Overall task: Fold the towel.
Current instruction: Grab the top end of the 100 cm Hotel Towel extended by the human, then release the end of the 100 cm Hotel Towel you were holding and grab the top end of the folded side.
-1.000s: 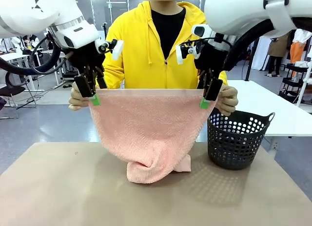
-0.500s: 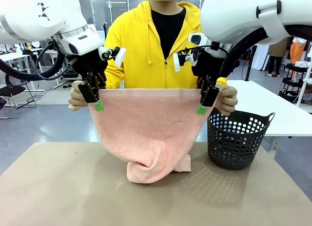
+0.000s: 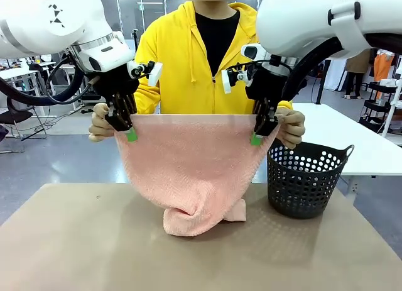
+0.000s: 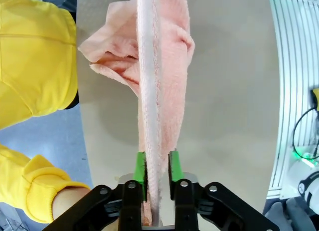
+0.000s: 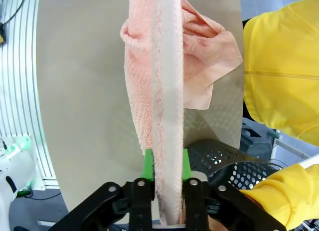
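A person holds up the salmon-pink towel (image 3: 188,165) by its two top corners, and its lower end is bunched on the table. My left gripper (image 3: 129,134) is shut on the top edge beside the person's hand (image 3: 99,124). In the left wrist view the green pads (image 4: 141,167) press the towel's hem (image 4: 155,116) from both sides. My right gripper (image 3: 256,138) is shut on the other end of the edge, next to the person's other hand (image 3: 292,127). In the right wrist view its pads (image 5: 148,163) clamp the towel (image 5: 167,91) the same way.
A dark perforated basket (image 3: 308,181) stands on the brown table (image 3: 75,241) at the right, just below my right gripper, and its rim (image 5: 224,161) shows in the right wrist view. The person in a yellow hoodie (image 3: 188,71) stands close behind the towel.
Both grippers have slid inward along the towel's top edge and a little lower, toward each other. The towel and the person's hands have stayed put.
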### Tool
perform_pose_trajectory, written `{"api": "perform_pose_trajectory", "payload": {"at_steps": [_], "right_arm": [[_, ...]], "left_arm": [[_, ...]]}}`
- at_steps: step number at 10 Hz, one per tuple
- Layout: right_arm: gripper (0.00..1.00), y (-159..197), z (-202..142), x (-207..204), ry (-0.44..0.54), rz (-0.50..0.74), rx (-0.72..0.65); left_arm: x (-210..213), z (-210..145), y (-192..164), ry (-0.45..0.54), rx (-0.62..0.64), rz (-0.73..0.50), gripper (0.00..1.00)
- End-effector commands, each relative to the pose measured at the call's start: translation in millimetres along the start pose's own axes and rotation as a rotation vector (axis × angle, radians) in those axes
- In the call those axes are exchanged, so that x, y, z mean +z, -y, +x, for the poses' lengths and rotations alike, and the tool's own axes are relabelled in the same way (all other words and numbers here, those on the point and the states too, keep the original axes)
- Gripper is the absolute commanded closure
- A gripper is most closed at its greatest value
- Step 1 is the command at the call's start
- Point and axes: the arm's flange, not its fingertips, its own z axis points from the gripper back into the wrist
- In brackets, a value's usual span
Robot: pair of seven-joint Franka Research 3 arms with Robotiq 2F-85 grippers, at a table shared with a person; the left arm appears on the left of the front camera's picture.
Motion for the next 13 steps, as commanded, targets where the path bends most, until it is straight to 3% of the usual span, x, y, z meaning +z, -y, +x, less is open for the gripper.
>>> {"api": "perform_pose_trajectory", "payload": {"at_steps": [1, 6, 7, 13], "right_arm": [[1.00, -2.6, 4.2, -4.7, 0.003, 0.005, -0.008], [1.00, -4.7, -7.9, -2.2, 0.009, -0.001, -0.053], [1.00, -0.2, 0.9, -1.1, 0.002, 0.004, 0.000], [1.00, -0.2, 0.9, -1.1, 0.002, 0.004, 0.000]], "left_arm": [[1.8, -3.5, 6.1, 0.026, 0.017, -0.011, 1.00], [1.3, -6.9, 11.3, 0.070, 0.011, 0.006, 1.00], [2.1, 0.2, 0.9, 0.013, 0.006, -0.001, 1.00], [2.1, 0.2, 0.9, 0.013, 0.006, -0.001, 1.00]]}}
